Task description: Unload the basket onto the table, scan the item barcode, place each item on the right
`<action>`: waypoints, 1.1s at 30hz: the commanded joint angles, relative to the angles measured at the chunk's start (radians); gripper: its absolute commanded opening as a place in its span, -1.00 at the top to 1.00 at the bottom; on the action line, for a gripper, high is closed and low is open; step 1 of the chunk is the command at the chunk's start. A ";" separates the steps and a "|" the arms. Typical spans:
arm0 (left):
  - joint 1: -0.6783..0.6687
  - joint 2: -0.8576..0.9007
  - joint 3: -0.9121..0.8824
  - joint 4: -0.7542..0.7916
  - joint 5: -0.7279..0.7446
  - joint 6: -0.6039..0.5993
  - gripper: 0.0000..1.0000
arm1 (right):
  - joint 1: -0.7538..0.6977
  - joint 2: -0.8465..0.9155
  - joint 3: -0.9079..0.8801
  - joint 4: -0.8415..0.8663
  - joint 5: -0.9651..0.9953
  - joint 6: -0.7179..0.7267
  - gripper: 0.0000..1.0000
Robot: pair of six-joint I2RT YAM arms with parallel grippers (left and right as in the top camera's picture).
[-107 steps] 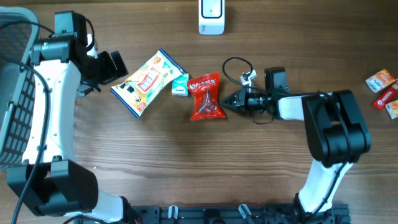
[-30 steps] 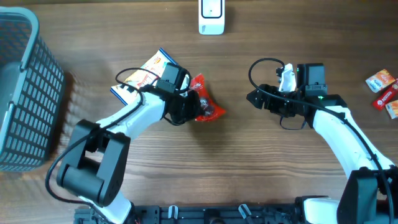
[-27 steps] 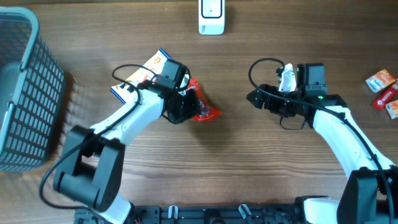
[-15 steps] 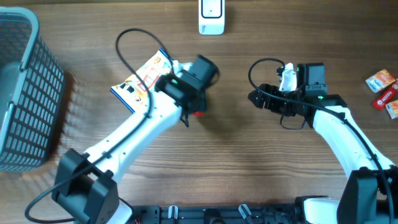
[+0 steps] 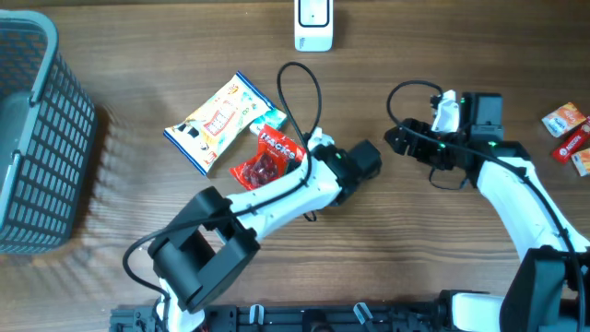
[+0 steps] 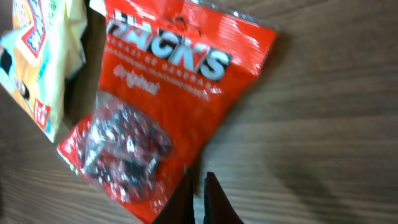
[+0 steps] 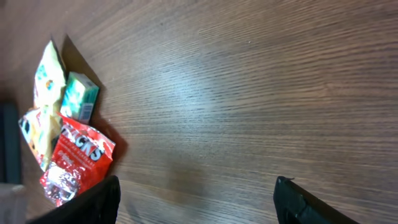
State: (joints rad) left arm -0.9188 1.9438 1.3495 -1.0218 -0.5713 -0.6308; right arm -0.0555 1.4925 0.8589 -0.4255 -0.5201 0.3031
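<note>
The left gripper (image 6: 198, 198) pinches the edge of the crinkly, glossy red plastic snack bag (image 6: 168, 106). The right gripper (image 7: 196, 200) gapes wide over the woodgrain table (image 7: 261, 81).

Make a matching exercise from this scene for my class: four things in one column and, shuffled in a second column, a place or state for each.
Column A
1. red snack bag
2. grey basket
3. white scanner
4. left gripper

Column B
a. jaws shut
b. top middle of the overhead view
c. far left of the overhead view
d. right beside the yellow snack bag

Pairs: 1-d, 2-c, 3-b, 4-a
</note>
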 commanded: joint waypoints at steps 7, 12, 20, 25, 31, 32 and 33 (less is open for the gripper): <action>0.276 -0.204 0.082 -0.029 0.317 -0.080 0.33 | -0.006 -0.013 0.006 -0.029 -0.065 -0.042 -0.61; 0.507 -0.211 0.073 -0.096 0.739 0.084 -1.00 | -0.006 -0.013 0.006 -0.042 -0.065 -0.049 -0.61; 0.665 -0.197 -0.192 0.031 0.960 0.132 -1.00 | -0.006 -0.013 0.006 -0.056 -0.065 -0.068 -0.61; 0.794 -0.197 -0.264 0.060 1.028 0.213 -1.00 | -0.006 -0.013 0.006 -0.082 -0.065 -0.092 -0.61; 0.864 -0.197 -0.357 0.218 1.224 0.328 -1.00 | -0.006 -0.013 0.006 -0.082 -0.066 -0.089 -0.61; 0.856 -0.197 -0.382 0.270 1.262 0.328 -1.00 | -0.006 -0.013 0.006 -0.081 -0.066 -0.075 -0.61; 0.848 -0.197 -0.401 0.309 1.286 0.327 -1.00 | -0.006 -0.013 0.006 -0.081 -0.066 -0.065 -0.61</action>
State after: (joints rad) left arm -0.0494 1.7412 1.0153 -0.8021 0.5297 -0.3763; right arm -0.0608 1.4925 0.8589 -0.5114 -0.5682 0.2363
